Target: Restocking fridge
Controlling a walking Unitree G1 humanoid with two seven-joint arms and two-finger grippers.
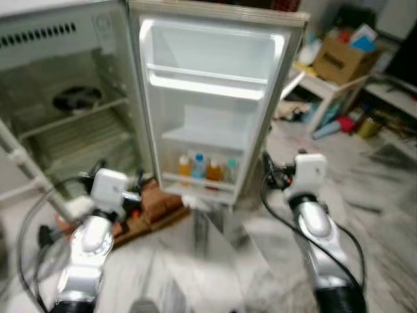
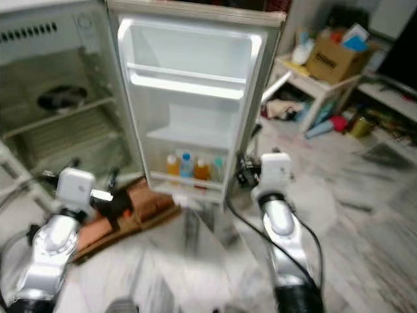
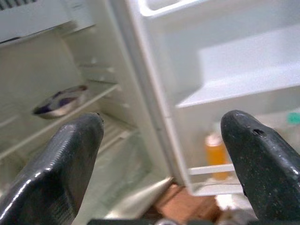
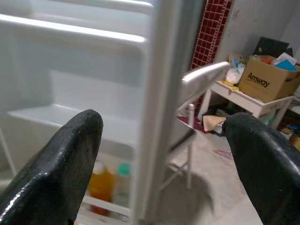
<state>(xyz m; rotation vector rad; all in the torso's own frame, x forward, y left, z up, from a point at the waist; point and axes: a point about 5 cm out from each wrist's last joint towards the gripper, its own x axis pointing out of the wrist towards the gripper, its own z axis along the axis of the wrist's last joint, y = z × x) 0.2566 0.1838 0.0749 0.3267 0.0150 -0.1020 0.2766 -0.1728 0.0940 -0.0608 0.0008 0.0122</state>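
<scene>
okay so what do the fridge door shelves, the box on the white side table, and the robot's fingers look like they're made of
Door shelves: seemingly glossy white moulded plastic, with rounded edges and soft highlights. Box on the side table: brown corrugated cardboard by its matte tan faces, printed logo and open flaps. Fingers of the left gripper and right gripper: black, faintly pebbled with a slight sheen, probably rubber or hard plastic; which one is unclear.

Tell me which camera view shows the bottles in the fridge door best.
The left eye view: all the bottles stand in a row on the door's bottom shelf. The right eye view shows the same row at about the same size. The left wrist view catches one orange bottle; the right wrist view shows an orange bottle and a green cap, blurred.
</scene>
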